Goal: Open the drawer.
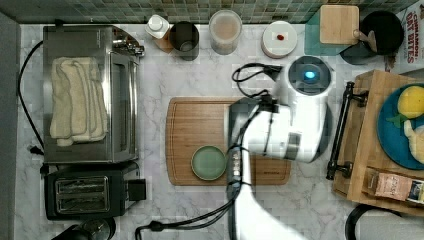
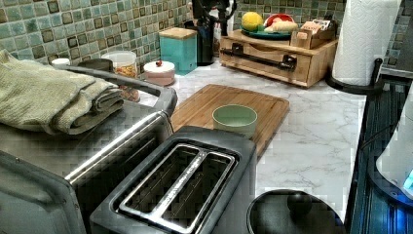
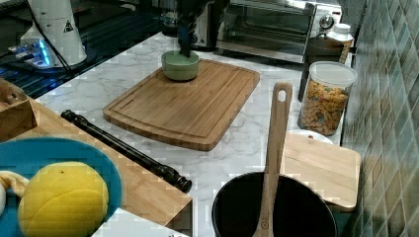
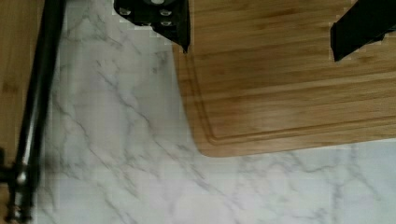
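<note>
In the top view, going left to right: a silver toaster oven (image 1: pixel 90 95) with a folded beige towel (image 1: pixel 78 102) on top, a black two-slot toaster (image 1: pixel 87 193) below it; a large flat wooden cutting board (image 1: pixel 200 125) mid-bench carrying a small green round bowl (image 1: pixel 208 162); the white robot arm (image 1: pixel 280 132) over the board's right end; the light bamboo-wood drawer (image 1: pixel 361 145) at the top view's right, shut, its long black metal bar handle (image 1: pixel 341 131) facing the board. In the wrist view the pincer (image 4: pixel 261 32) hangs spread, empty, above the board's corner and the white marble bench (image 4: pixel 121 140), apart from the handle.
</note>
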